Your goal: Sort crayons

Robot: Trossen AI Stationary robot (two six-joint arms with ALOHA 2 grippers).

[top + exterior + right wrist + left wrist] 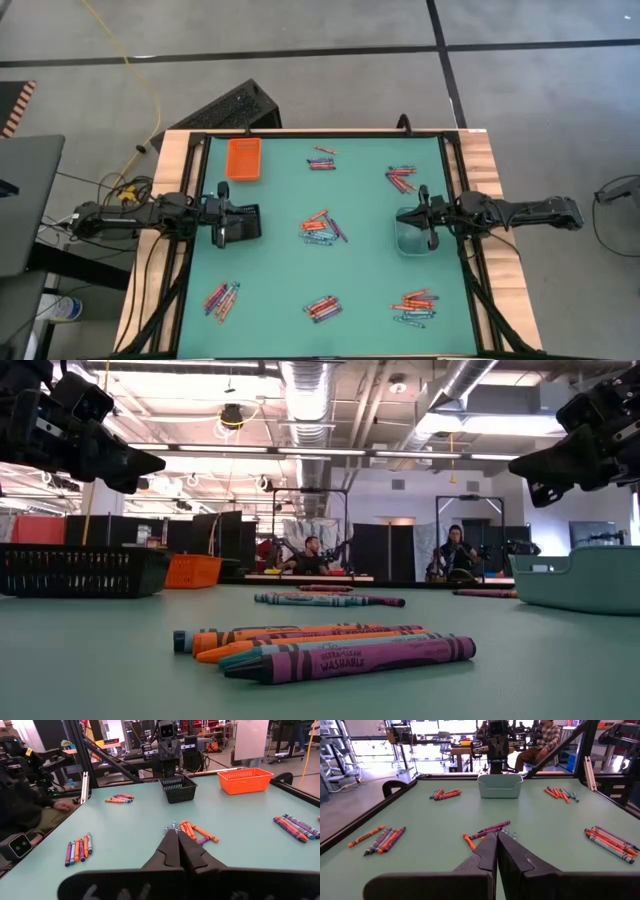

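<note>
Crayons (pixel 322 228) are lying in six loose piles on the green table (pixel 280 270): one at centre, two along the far side, three along the near side. They are short thin sticks in orange, red, purple, pink and blue-teal, paper-wrapped; from table height the nearest pile (pixel 325 648) is showing a purple one with "WASHABLE" printed on it.

Left gripper (pixel 221 222) is hovering over the black tray (pixel 243 224) at the left side, fingers pressed together, holding nothing. Right gripper (pixel 428 221) is hanging over the pale green-teal tray (pixel 410 236) at the right side, fingers likewise clenched and empty. An orange tray (pixel 243 159) is sitting at the far left corner.

The table is sitting on a wooden base with a black frame around it; grey floor, a yellow cable (pixel 140 80) and a dark laptop-like slab (pixel 25 200) are showing nearby. The room behind is looking like a workshop with ceiling ducts and lights, and two people (pixel 312 555) are sitting at benches.

Individual crayon colours in the far piles are hard to make out. The near table edge is getting cut off in the overhead view.
</note>
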